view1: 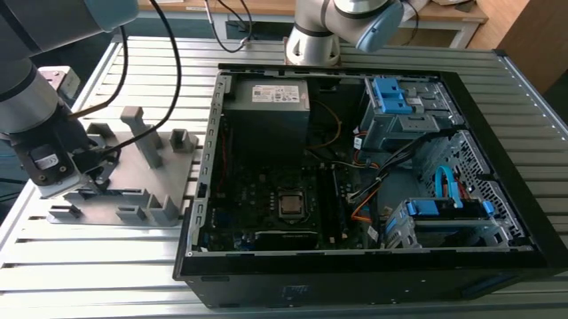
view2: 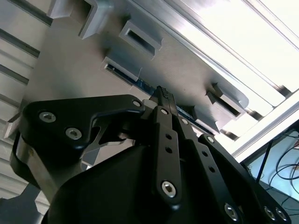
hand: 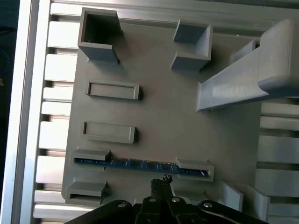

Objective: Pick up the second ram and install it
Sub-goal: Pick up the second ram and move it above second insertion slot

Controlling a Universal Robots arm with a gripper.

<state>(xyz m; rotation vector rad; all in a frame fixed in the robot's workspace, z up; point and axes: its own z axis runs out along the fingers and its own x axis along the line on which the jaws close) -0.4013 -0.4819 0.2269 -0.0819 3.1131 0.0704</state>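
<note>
**Pincer shut just beside the memory strip**

The pincer (hand: 161, 181) hangs over the grey holder (hand: 187, 116) on the worktop (view1: 89, 266), at the exterior view's left, well apart from the open computer case (view1: 497, 252); its tips are together and hold nothing. The memory strip (hand: 140, 164) stands on edge in the holder, its ends tucked into two end blocks; the pincer tips sit just beside its long edge, near the middle. In the second wrist view the pincer (view2: 162, 93) points at the same blue edge (view2: 140, 85). Risk, as I judge it: lowered with tips together, it would strike the thin edge and could bend or chip it; a grip off the middle could tilt the strip and jam it in the blocks.
</note>
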